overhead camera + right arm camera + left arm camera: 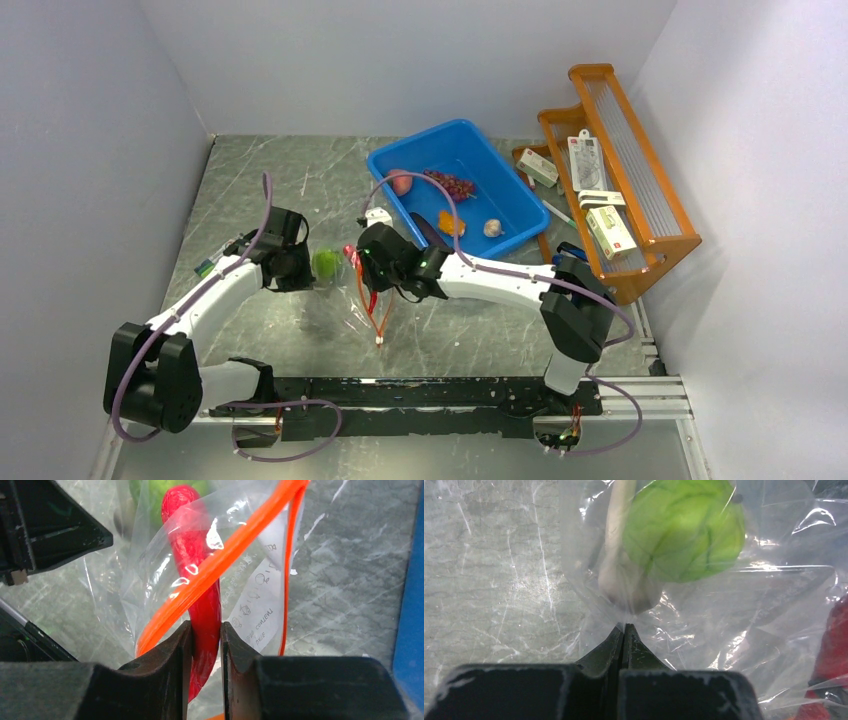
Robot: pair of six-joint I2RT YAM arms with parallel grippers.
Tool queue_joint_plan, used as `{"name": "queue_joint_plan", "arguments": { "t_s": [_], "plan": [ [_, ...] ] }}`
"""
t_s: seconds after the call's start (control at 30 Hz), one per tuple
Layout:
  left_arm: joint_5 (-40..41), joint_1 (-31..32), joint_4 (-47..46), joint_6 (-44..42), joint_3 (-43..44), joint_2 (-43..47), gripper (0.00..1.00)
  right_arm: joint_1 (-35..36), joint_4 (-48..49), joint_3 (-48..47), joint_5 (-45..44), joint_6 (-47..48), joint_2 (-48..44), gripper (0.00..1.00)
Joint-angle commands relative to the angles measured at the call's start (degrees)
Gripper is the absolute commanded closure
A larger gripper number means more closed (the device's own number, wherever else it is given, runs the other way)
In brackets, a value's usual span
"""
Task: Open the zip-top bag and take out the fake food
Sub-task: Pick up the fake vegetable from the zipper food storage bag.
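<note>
The clear zip-top bag lies between the arms, its orange zip strip open in a loop. My left gripper is shut on the bag's plastic just below a green ball and a pale piece inside the bag. My right gripper is shut on a glossy red pepper at the bag's mouth, beside the zip strip. A peach, grapes, an orange piece and a beige bulb lie in the blue bin.
The blue bin stands at the back, right of centre; its wall shows at the right edge of the right wrist view. A wooden rack with small boxes stands at the far right.
</note>
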State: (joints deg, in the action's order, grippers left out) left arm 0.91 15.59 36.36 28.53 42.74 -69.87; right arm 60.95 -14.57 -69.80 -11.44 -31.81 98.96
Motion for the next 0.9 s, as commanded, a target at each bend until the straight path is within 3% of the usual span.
{"name": "queue_joint_plan", "arguments": {
  "t_s": [0.0,0.4,0.63,0.87],
  "plan": [
    [0.52,0.49,0.03,-0.06,2.07,-0.36,0.93,-0.13,-1.35,-3.12,2.78,6.88,-0.70,0.82],
    [0.63,0.49,0.12,-0.06,2.13,-0.27,0.93,-0.13,-11.83,-6.30,-6.23,17.69,-5.11,0.83],
    [0.62,0.49,0.07,-0.06,2.01,-0.01,0.93,-0.06,-20.21,-6.97,-5.47,24.40,-7.43,0.83],
    [0.69,0.49,0.12,-0.10,2.07,-0.01,0.93,-0.10,-25.77,-7.12,-16.11,25.36,-10.11,0.85]
  ]
}}
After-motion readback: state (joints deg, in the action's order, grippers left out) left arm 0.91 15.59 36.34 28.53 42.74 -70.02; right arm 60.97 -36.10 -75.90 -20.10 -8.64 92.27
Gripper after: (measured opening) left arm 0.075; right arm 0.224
